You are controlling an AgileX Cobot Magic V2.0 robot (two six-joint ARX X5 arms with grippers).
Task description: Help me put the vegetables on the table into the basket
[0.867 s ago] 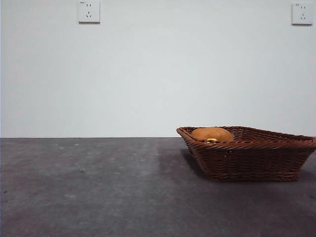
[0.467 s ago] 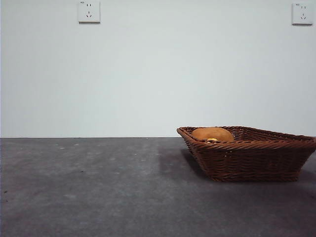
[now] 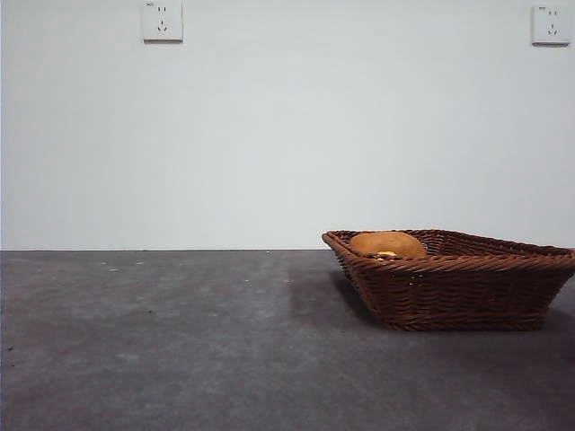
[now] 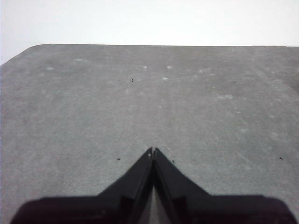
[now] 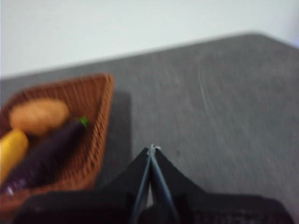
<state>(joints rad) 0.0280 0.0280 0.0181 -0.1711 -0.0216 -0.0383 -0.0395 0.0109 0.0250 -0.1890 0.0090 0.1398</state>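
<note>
The brown wicker basket (image 3: 454,280) stands on the dark grey table (image 3: 180,341) at the right of the front view. Inside it lies the orange-brown potato (image 3: 386,243), with a sliver of the yellow piece (image 3: 386,255) just under it at the rim. The right wrist view shows the basket (image 5: 96,121) holding the potato (image 5: 38,115), the dark purple eggplant (image 5: 44,156) and the yellow piece (image 5: 10,148). My right gripper (image 5: 151,149) is shut and empty, over bare table beside the basket. Over bare table too, my left gripper (image 4: 153,151) is shut with nothing in it.
Two white wall sockets (image 3: 162,21) (image 3: 550,24) sit high on the pale wall behind the table. The table's far edge (image 4: 140,45) and a rounded corner show in the left wrist view.
</note>
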